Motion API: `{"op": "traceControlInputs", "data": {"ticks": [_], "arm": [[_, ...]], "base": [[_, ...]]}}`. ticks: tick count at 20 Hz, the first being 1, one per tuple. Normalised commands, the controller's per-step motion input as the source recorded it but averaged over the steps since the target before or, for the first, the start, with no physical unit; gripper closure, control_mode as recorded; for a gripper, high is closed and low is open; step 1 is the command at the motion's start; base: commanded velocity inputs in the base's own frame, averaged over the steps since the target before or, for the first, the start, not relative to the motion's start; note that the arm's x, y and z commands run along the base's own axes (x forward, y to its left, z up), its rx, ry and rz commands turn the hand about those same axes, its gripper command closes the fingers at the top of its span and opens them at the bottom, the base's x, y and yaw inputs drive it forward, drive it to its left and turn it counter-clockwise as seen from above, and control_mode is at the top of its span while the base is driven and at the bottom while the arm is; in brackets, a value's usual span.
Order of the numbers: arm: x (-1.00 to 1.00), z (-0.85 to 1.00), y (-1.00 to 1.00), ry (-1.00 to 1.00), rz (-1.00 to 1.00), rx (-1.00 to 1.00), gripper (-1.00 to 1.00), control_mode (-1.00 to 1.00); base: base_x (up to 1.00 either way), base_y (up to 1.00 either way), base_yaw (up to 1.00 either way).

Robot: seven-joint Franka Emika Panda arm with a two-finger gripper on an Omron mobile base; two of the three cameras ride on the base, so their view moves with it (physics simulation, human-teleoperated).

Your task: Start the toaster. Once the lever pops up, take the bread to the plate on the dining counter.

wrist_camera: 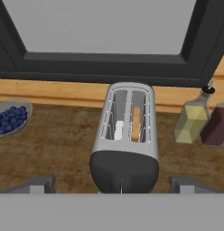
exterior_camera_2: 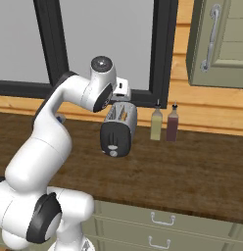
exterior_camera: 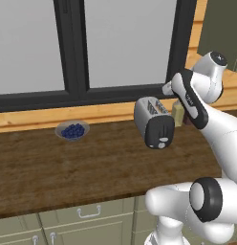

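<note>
Silver toaster (wrist_camera: 125, 135) sits on the brown worktop (exterior_camera: 68, 167) by the window, with the bread (wrist_camera: 136, 122) down in its right slot. The gripper (wrist_camera: 113, 184) hangs above it, fingers spread wide, holding nothing.

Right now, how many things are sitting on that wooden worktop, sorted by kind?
Toaster: 1
Bread in its slot: 1
Bottles: 2, one yellowish, one dark red
Bowl of blueberries: 1
Total: 5
</note>
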Motion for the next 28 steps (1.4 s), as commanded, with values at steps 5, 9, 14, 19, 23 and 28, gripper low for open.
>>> {"op": "traceControlInputs", "data": {"ticks": [5, 9, 14, 19, 23, 28], "arm": [[0.0, 0.0, 0.0, 0.0, 0.0, 0.0, -1.0, -1.0], [0.0, 0.0, 0.0, 0.0, 0.0, 0.0, -1.0, -1.0], [0.0, 0.0, 0.0, 0.0, 0.0, 0.0, -1.0, -1.0], [0.0, 0.0, 0.0, 0.0, 0.0, 0.0, -1.0, -1.0], [0.0, 0.0, 0.0, 0.0, 0.0, 0.0, -1.0, -1.0], [0.0, 0.0, 0.0, 0.0, 0.0, 0.0, -1.0, -1.0]], "base": [[0.0, 0.0, 0.0], [0.0, 0.0, 0.0], [0.0, 0.0, 0.0], [0.0, 0.0, 0.0], [0.0, 0.0, 0.0], [0.0, 0.0, 0.0]]}}
